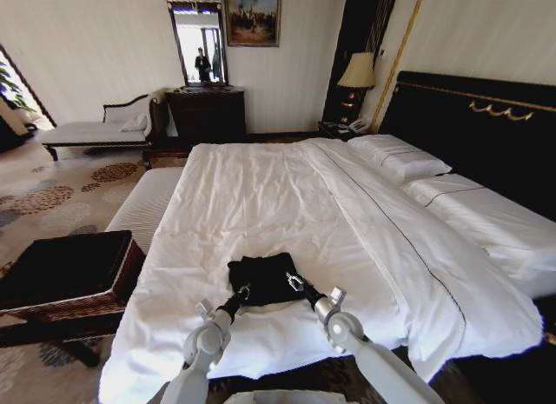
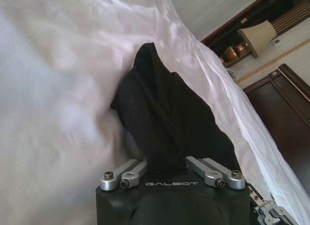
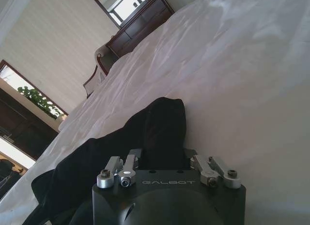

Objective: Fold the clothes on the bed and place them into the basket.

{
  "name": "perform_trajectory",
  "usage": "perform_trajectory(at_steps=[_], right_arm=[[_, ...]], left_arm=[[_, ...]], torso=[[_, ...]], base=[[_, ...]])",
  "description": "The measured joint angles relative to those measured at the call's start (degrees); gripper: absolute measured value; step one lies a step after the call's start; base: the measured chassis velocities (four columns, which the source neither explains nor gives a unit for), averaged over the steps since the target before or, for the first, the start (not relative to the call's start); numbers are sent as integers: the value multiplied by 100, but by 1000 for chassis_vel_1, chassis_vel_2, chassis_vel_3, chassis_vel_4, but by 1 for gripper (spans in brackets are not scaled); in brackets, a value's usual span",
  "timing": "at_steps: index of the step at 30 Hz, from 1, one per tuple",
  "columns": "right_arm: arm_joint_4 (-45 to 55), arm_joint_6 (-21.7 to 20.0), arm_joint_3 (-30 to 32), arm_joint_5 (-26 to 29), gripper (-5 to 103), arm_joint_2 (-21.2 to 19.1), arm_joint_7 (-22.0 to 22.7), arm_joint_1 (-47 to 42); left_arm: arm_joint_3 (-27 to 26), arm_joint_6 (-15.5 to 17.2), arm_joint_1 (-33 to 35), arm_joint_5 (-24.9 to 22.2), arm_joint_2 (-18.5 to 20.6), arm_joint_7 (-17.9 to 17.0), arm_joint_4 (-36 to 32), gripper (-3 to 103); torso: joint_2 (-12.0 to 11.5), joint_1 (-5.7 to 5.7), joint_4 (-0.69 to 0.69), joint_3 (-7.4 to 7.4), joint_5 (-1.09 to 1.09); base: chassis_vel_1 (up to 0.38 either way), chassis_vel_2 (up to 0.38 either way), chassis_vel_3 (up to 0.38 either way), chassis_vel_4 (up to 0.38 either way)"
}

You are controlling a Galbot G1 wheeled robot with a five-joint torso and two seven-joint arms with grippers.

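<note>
The black shirt (image 1: 263, 276) lies bunched into a compact, roughly square bundle on the white sheet of the bed (image 1: 287, 195), near the long side edge closest to the robot and slightly left of the bed's centre line. The left gripper (image 1: 240, 294) is at the shirt's near left corner and the right gripper (image 1: 296, 283) is at its near right corner, both arms reaching forward from below the head view. In the left wrist view, the left gripper (image 2: 165, 163) has its fingers clamped together on a gathered fold of the shirt (image 2: 164, 113), and the fabric rises from the fingers in a peaked ridge against the sheet (image 2: 58, 89). In the right wrist view, the right gripper (image 3: 162, 155) has its fingers closing on a raised fold of the shirt (image 3: 160, 123), with the rest of the cloth trailing off to one side over the sheet. The wicker basket (image 1: 74, 278), lined in black and set on a dark wooden stand, stands on the carpet at the left side of the bed's foot, well apart from the shirt. A narrow white upholstered bench (image 1: 148, 204) lies alongside the left edge of the bed beyond the basket. White pillows (image 1: 400, 156) rest against the black headboard (image 1: 473, 126) at the far right.
</note>
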Motion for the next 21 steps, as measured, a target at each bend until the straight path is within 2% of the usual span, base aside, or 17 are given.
perform_trajectory(at_steps=[2,4,7,9,11,14,17,19,21], right_arm=[[32,75,-20,-6,31,-4,-61,-24],[57,112,-26,-6,31,-10,-90,-37],[146,221,-45,-16,15,-26,-150,-76],[169,256,-54,-37,15,-30,-156,-86],[212,342,-73,-101,8,-41,-159,-101],[435,580,-114,-279,8,-100,-115,-137],[812,810,-152,-660,8,-208,112,-122],[1109,852,-153,-867,8,-293,274,-59],[1240,853,-151,-974,8,-331,391,-25]], left_arm=[[-8,-1,15,5,6,-2,-27,9],[-14,-1,19,5,11,-3,-38,9],[-23,-4,37,13,23,-5,-72,9],[-24,-7,43,19,25,-8,-84,9],[-25,-11,57,42,28,-12,-124,9],[-6,-24,107,95,64,-17,-362,9],[99,-30,200,125,169,-62,-929,9],[139,-12,287,120,276,-109,-1402,9],[139,5,332,105,322,-136,-1594,9]], torso=[[0,0,0,0,0],[0,0,0,0,0],[0,0,0,0,0],[0,0,1,0,0],[0,0,1,0,0],[0,0,1,0,1],[0,0,0,0,1],[0,-1,0,0,0],[0,0,0,0,1]], base=[[0,0,0,0],[0,0,0,0],[0,0,0,0],[0,0,0,0],[0,0,0,0],[0,0,0,0],[0,0,0,0],[0,0,0,0],[0,0,0,0]])
